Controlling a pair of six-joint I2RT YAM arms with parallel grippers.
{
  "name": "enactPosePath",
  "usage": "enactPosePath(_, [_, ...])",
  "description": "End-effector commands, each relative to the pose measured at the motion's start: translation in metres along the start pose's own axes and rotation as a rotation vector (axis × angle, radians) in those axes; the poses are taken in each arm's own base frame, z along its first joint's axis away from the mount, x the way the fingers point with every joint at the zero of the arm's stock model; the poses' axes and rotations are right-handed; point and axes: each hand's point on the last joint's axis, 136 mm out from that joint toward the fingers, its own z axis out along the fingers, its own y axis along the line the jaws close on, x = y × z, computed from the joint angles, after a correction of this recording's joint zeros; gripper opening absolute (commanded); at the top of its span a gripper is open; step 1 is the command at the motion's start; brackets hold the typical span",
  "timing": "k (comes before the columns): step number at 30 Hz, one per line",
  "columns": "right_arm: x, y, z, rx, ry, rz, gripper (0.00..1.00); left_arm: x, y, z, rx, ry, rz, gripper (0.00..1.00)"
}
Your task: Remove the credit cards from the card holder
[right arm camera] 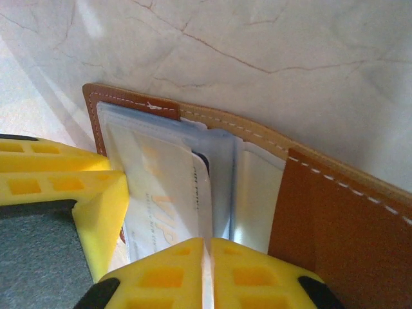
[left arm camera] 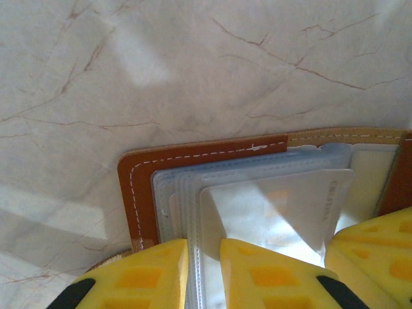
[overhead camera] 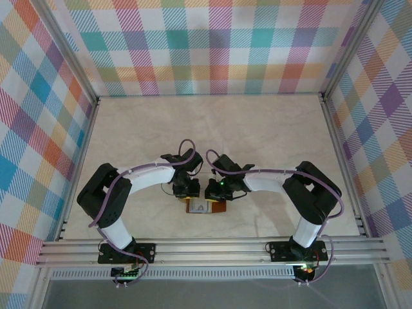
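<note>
While the card holder (overhead camera: pixel 206 207) is lying open on the table (overhead camera: pixel 257 129) just ahead of the arms' bases, we are finding both grippers working on it. The left gripper (left arm camera: pixel 204 248) is clamping the holder's clear sleeve stack (left arm camera: pixel 174 193), apparently to pin it against sliding. The right gripper (right arm camera: pixel 206 248) is pinching the edge of a white credit card (right arm camera: pixel 161 199), jaws nearly touching. We are judging that card to be sitting partly in its sleeve, awaiting a straight outward pull.
</note>
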Motion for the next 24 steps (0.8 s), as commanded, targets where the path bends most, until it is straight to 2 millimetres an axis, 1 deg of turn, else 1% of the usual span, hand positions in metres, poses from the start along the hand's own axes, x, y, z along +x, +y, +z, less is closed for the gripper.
enactPosePath(1, [-0.001, 0.005, -0.004, -0.028, -0.023, -0.006, 0.11, 0.011, 0.010, 0.012, -0.036, 0.044, 0.001, 0.22])
enactPosePath(6, [0.000, 0.003, -0.001, -0.032, -0.012, -0.003, 0.04, 0.011, 0.009, 0.012, -0.034, 0.045, 0.002, 0.22])
enactPosePath(13, [0.000, 0.005, 0.004, -0.050, -0.001, 0.002, 0.01, 0.011, 0.010, 0.013, -0.037, 0.047, 0.001, 0.22])
enactPosePath(15, [0.000, 0.005, 0.004, -0.046, -0.001, 0.002, 0.01, 0.013, 0.011, 0.013, -0.039, 0.050, 0.002, 0.22])
enactPosePath(17, [0.000, -0.001, 0.003, -0.010, -0.007, 0.012, 0.08, 0.013, 0.011, 0.013, -0.041, 0.047, 0.000, 0.22])
enactPosePath(18, [0.001, -0.005, 0.002, 0.014, -0.010, 0.015, 0.10, 0.013, 0.012, 0.013, -0.043, 0.047, -0.001, 0.22])
enactPosePath(24, [0.001, -0.023, -0.005, 0.161, -0.027, -0.002, 0.12, 0.013, 0.020, 0.012, -0.083, 0.039, -0.001, 0.23])
